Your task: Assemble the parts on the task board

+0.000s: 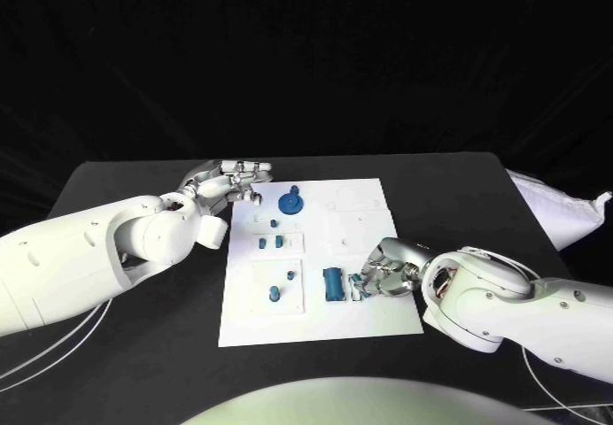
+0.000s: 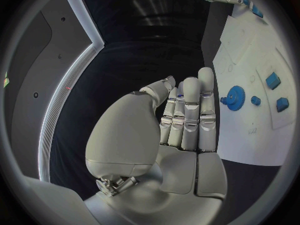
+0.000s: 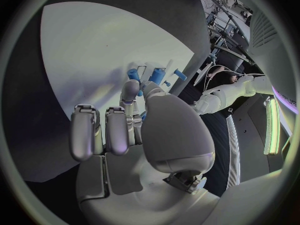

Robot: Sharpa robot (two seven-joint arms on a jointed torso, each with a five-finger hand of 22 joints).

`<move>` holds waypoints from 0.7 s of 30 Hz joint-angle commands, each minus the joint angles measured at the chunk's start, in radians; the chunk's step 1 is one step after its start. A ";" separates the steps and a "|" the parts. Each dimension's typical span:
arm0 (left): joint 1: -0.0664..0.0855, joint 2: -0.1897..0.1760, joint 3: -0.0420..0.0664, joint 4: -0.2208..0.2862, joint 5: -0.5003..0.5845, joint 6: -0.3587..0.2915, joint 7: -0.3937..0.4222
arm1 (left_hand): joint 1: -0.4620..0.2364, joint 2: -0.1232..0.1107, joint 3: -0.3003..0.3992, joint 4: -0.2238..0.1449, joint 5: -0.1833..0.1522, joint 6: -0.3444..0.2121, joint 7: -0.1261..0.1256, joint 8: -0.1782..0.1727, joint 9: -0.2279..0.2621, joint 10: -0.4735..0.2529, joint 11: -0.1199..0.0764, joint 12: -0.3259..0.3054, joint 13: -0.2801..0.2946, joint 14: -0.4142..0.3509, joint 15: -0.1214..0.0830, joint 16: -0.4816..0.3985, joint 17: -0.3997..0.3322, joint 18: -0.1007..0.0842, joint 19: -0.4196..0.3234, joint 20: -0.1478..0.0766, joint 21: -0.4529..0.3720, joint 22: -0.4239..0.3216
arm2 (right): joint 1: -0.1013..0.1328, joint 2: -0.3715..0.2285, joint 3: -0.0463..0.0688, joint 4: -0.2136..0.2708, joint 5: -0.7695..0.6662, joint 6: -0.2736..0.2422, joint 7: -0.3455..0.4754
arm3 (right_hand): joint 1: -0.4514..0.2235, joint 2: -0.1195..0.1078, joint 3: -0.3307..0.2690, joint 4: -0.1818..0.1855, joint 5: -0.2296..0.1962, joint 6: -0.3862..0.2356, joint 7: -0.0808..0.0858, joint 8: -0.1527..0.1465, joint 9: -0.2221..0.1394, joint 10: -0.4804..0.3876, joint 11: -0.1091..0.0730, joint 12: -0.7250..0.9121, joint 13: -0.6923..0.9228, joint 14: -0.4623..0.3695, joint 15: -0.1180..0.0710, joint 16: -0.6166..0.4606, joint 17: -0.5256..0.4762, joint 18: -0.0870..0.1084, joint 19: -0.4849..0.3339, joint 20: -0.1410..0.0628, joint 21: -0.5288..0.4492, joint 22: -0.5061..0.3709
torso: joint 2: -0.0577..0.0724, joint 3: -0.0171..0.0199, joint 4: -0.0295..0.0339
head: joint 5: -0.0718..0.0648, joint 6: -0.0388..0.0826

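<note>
The right hand (image 1: 387,268) is set at the right edge of the white board (image 1: 364,197), its fingers curled down over a small blue piece (image 1: 358,285). In the right wrist view a fingertip (image 3: 130,89) is seen pressed among small blue parts, but whether the piece is actually pinched cannot be told. Just left of it a blue cylinder (image 1: 333,282) lies on its side on the board.

The left hand (image 1: 230,183) is held at the board's far left corner, flat, with its fingers (image 2: 190,110) straight and close together; nothing is held and the board appears not to be touched. Just right of it a blue gear (image 1: 292,204) lies on the board, and nearer along the left side are two small blue blocks (image 1: 271,241) and, nearer still, an oval blue piece (image 1: 274,292).

The parts are judged to be light, stiff plastic, smooth and easily pushed across the slick board. A fingertip pinch across opposite sides would probably serve best, the gear being taken by its rim or hub. A careless press could send a piece sliding or roll the cylinder.
</note>
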 commanded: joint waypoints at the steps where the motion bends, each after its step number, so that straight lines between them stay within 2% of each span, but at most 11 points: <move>1: 0.000 0.002 0.001 0.003 0.004 0.018 0.004 | -0.001 0.007 -0.006 0.001 0.004 -0.003 0.003 0.004 -0.001 -0.004 0.000 0.004 -0.001 -0.007 0.001 0.002 -0.001 0.011 0.006 0.004 -0.006 -0.001 | -0.001 0.010 0.000 -0.006 0.013 0.017 -0.014 | -0.028 0.005 -0.004 0.007 0.010 0.009 -0.002 0.000 -0.004 0.014 0.000 0.015 0.010 0.052 -0.001 0.003 0.003 -0.016 0.008 0.000 0.005 0.004 | 0.001 0.0003 -0.0004 | 0.001 0.000; 3: 0.000 0.002 0.001 0.003 0.004 0.018 0.004 | -0.001 0.007 -0.006 0.001 0.004 -0.003 0.003 0.004 -0.001 -0.004 0.000 0.004 -0.001 -0.007 0.001 0.002 -0.001 0.011 0.006 0.004 -0.006 -0.001 | -0.002 0.014 0.000 -0.009 0.013 0.035 -0.016 | -0.047 0.006 -0.009 0.008 0.012 0.015 -0.003 0.001 -0.003 0.022 -0.001 0.031 0.021 0.053 -0.002 0.004 0.005 -0.016 0.009 -0.001 0.006 0.006 | 0.001 0.0007 -0.0004 | 0.001 0.000; 7: 0.000 0.002 0.001 0.003 0.004 0.019 0.002 | -0.001 0.007 -0.006 0.000 0.004 -0.003 0.003 0.004 -0.001 -0.005 0.000 0.005 -0.001 -0.007 0.001 0.002 -0.002 0.011 0.006 0.004 -0.006 -0.001 | -0.002 0.021 0.000 -0.014 0.009 0.070 -0.019 | -0.105 0.027 -0.028 0.009 0.018 0.031 -0.009 0.002 -0.001 0.043 -0.005 0.080 0.059 0.055 -0.005 0.012 0.015 -0.017 0.011 -0.003 0.009 0.011 | 0.000 0.0000 -0.0005 | 0.002 -0.003; 21: 0.000 0.002 0.001 0.003 0.004 0.021 0.000 | -0.001 0.007 -0.006 0.000 0.004 -0.003 0.003 0.004 -0.001 -0.005 0.000 0.005 -0.001 -0.007 0.001 0.002 -0.002 0.011 0.006 0.004 -0.006 -0.001 | -0.002 0.033 0.000 -0.018 -0.020 0.093 -0.029 | -0.122 0.029 -0.039 0.008 0.012 0.037 -0.011 0.002 -0.001 0.049 -0.007 0.093 0.071 0.056 -0.007 0.015 0.019 -0.017 0.013 -0.005 0.010 0.013 | 0.000 0.0004 -0.0005 | 0.003 -0.004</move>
